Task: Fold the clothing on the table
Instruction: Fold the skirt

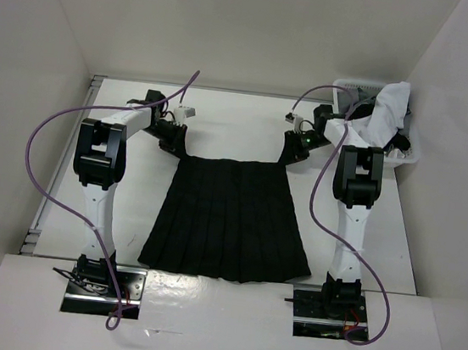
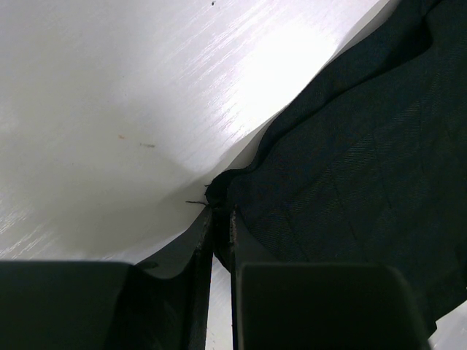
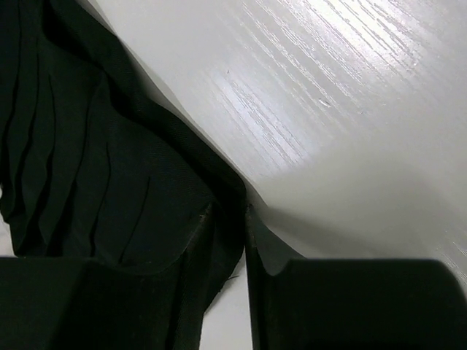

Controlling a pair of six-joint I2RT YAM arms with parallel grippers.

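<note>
the black pleated skirt (image 1: 228, 221) lies spread flat on the white bench (image 1: 224, 118), its narrow waistband on the far side and its wider hem toward the arm bases. the left gripper (image 1: 172, 140) sits at the waistband's far left corner, and the right gripper (image 1: 293, 148) at the far right corner, so the whole skirt hangs between and nearer than the two. from above, each waistband corner rises in a small peak up to its gripper. in the left wrist view the left gripper (image 2: 221, 215) is drawn narrow, with only a thin slit between the fingers, and the tip of the fabric corner is pinched there; the rest of the skirt (image 2: 350, 168) fans out to its right over bare bench (image 2: 109, 109). in the right wrist view the right gripper (image 3: 228, 211) is narrow too, a fold of the skirt's edge filling the gap between its fingers, with the pleats (image 3: 87, 160) spreading to its left. beyond and to the right of the right gripper a white lattice basket (image 1: 407, 158) holds a white garment (image 1: 387, 108).
</note>
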